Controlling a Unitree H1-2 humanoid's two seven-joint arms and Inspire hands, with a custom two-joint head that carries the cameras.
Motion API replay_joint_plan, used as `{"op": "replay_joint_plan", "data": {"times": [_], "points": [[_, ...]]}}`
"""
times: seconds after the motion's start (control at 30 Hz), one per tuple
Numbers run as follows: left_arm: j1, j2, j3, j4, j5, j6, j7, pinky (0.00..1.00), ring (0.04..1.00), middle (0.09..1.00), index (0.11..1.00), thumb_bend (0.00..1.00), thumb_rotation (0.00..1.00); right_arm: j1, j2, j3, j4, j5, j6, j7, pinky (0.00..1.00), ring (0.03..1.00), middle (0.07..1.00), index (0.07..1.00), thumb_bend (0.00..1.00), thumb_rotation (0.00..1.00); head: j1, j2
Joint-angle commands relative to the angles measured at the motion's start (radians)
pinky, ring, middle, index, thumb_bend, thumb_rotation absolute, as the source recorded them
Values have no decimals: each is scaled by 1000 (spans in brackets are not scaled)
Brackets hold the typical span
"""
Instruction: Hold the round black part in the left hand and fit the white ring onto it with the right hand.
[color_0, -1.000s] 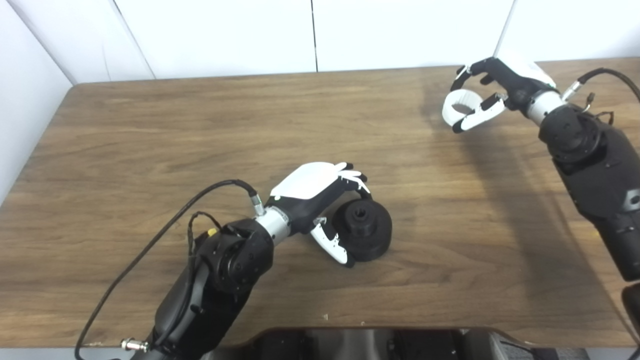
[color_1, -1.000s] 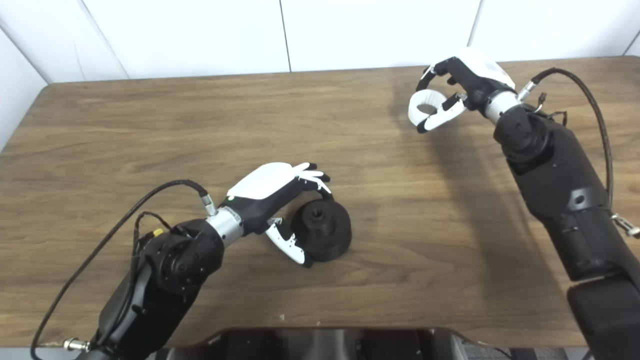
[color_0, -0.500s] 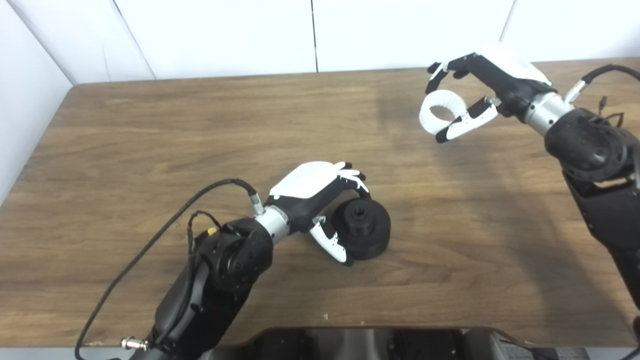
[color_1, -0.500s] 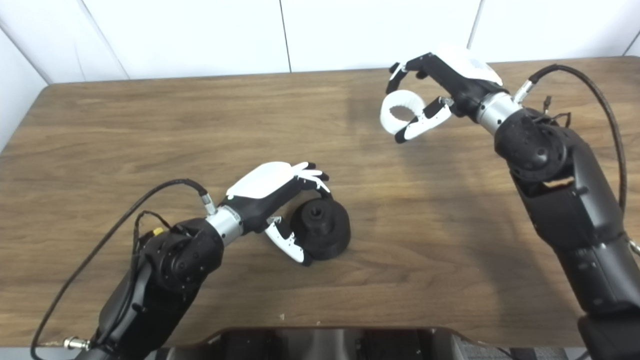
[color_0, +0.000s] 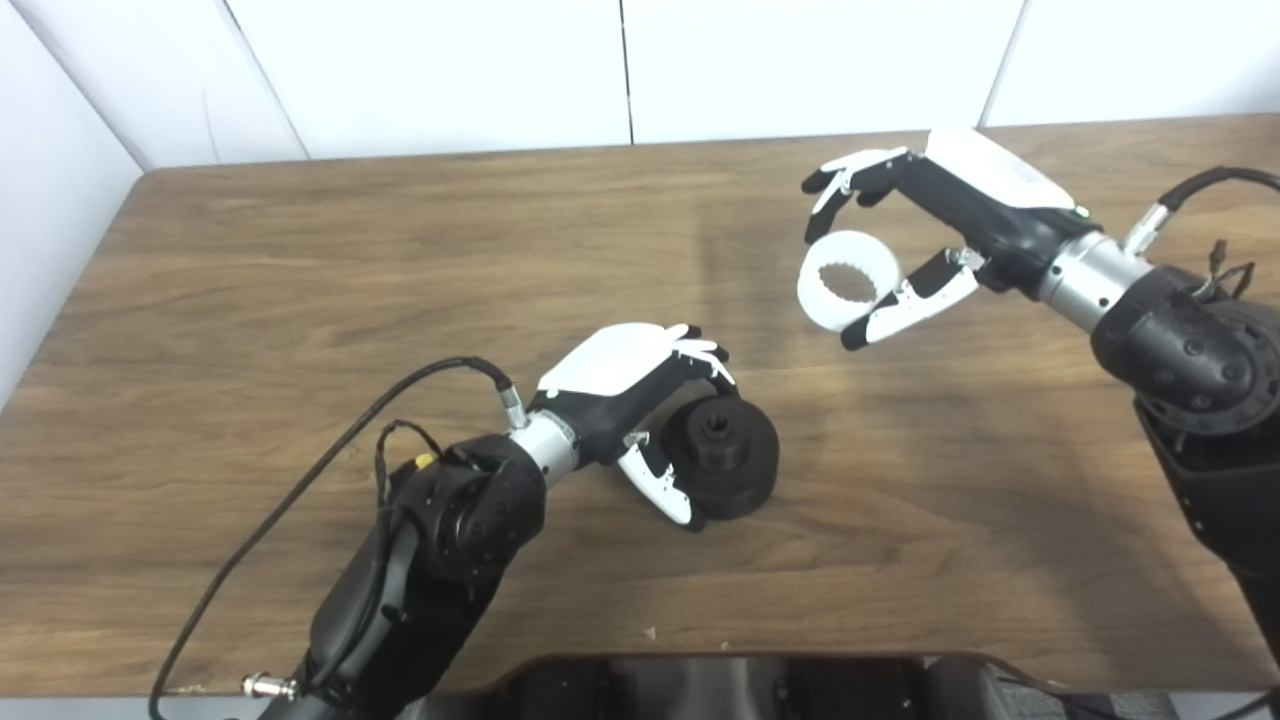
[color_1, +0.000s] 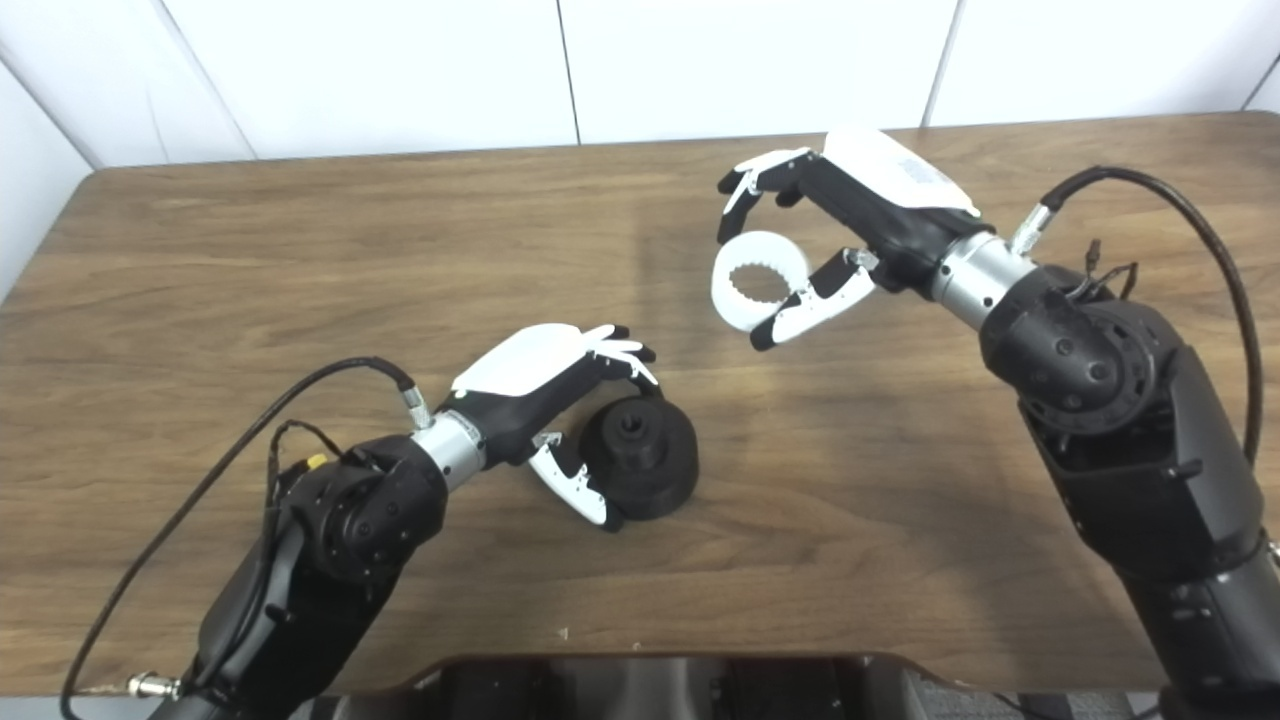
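Near the middle of the wood table (color_0: 300, 250), a bit toward 6 o'clock, lies the round black part (color_0: 725, 462). The left hand (color_0: 640, 385) is closed around it: fingers curl over its 11 o'clock edge, and the thumb presses at its 8 o'clock side. The part rests on the table, slightly tilted, w/ its top face turned to the camera.

At approx. 1 o'clock from the black part, well apart from it, the right hand (color_1: 830, 235) holds the white ring (color_1: 758, 281) above the table. The ring is pinched between the fingertips on its far rim and the thumb on its near side, and its opening faces the camera.

Differences between views: the right eye view shows much more of the right forearm and its black cable looping up toward 2 o'clock; in the left eye view this arm is cut by the frame edge. The left eye view shows more of the white wall at 9 o'clock beside the table. Otherwise same scene.

Materials & shapes: the black part is matte, a thick disc w/ a raised hub and a small hole in the center. The ring is smooth white, short and wide, w/ small teeth along its inner wall. The table has a brown wood-grain pattern and rounded corners. Both hands have white shells over black bodies, w/ metal wrist cuffs.
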Motion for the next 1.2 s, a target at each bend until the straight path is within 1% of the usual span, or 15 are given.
{"op": "replay_joint_plan", "data": {"times": [0.0, 0.17, 0.4, 0.53, 0.73, 0.9, 1.17], "points": [[-45, 2, 11, -16, 8, -18, 13, 841, 988, 908, 647, 897, 153, -29, 11, 3, -49, -1, 1, 5, 771, 854, 808, 492, 525, 143, 1, 1], [-47, 0, 11, -11, 2, -23, 16, 833, 987, 907, 646, 895, 150, -26, 28, 24, -74, -3, 3, 23, 773, 859, 807, 491, 525, 144, 3, 3], [-50, 0, 10, -8, -2, -26, 15, 836, 994, 909, 646, 895, 162, -10, 50, 51, -74, -10, -10, 34, 762, 853, 803, 491, 525, 148, 5, 2], [-53, -1, 8, -12, 1, -20, 10, 842, 994, 909, 648, 896, 158, -5, 61, 63, -76, -20, -6, 38, 759, 853, 803, 491, 525, 148, 6, 4], [-54, -2, 9, -23, 0, -10, 1, 840, 995, 911, 652, 890, 155, -2, 76, 83, -65, -24, -18, 42, 759, 859, 805, 492, 525, 151, 7, 8], [-50, -8, 10, -22, -1, -21, 15, 824, 990, 908, 645, 891, 142, 0, 90, 105, -60, -35, -11, 52, 757, 859, 809, 492, 525, 148, 9, 12], [-47, -11, 12, -24, -2, -19, 16, 820, 994, 909, 647, 888, 138, 13, 104, 121, -43, -36, -35, 53, 754, 860, 808, 492, 525, 149, 15, 13]]}}
